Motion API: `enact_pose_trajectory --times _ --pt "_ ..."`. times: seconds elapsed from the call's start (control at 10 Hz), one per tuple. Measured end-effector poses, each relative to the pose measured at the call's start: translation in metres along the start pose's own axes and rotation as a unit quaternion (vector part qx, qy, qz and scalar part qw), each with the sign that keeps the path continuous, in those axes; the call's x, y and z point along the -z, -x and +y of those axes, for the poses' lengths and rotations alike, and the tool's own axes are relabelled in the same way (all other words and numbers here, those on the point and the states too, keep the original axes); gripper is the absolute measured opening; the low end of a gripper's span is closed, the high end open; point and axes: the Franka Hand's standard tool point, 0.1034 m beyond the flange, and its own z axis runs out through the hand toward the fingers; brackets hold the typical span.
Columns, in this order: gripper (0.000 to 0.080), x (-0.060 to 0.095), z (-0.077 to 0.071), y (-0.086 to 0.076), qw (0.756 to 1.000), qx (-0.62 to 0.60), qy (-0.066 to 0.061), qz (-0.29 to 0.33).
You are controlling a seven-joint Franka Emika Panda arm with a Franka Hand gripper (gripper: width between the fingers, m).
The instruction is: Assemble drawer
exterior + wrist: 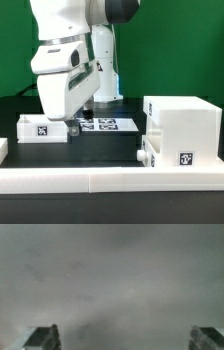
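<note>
The large white box-like housing point(185, 125) stands at the exterior view's right, with a tag on its front. A small white tray point(152, 150) is set into its left side. A second small tray point(42, 128) with a tag lies at the exterior view's left. My gripper point(74, 126) is a little above the table just right of that left tray. In the wrist view my gripper point(125, 339) is open, its fingertips point(42, 336) wide apart with only a blurred grey surface between them. No part shows in the wrist view.
The marker board point(108, 125) lies flat behind the gripper, in front of the arm's base. The white rim point(100, 180) runs along the table's front edge. A green wall stands behind.
</note>
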Motion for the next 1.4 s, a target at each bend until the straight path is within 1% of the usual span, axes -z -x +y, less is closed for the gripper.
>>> enact_pose_trajectory --times 0.3,0.4,0.5,0.6,0.7,0.8,0.9,1.2,1.3,1.4 --pt "0.0649 0.0 -0.001 -0.001 0.995 -0.101 -0.001 0.003" --pt "0.0649 0.0 -0.002 0.003 0.991 -0.136 0.006 0.004" --pt "0.0649 0.001 -0.008 0.01 0.984 -0.18 0.012 0.004" --pt "0.0649 0.003 -0.013 0.013 0.972 -0.234 0.022 0.007" --pt "0.0649 0.004 -0.019 0.018 0.964 -0.263 0.033 0.011" --pt "0.0649 0.003 -0.025 0.024 0.954 -0.296 0.041 0.015" --pt "0.0649 0.002 -0.028 0.026 0.949 -0.312 0.039 0.014" --pt "0.0649 0.001 -0.029 0.024 0.92 -0.391 0.036 0.02" --pt "0.0649 0.001 -0.029 0.024 0.919 -0.392 0.035 0.02" --pt "0.0649 0.0 -0.029 0.024 0.921 -0.387 0.039 0.019"
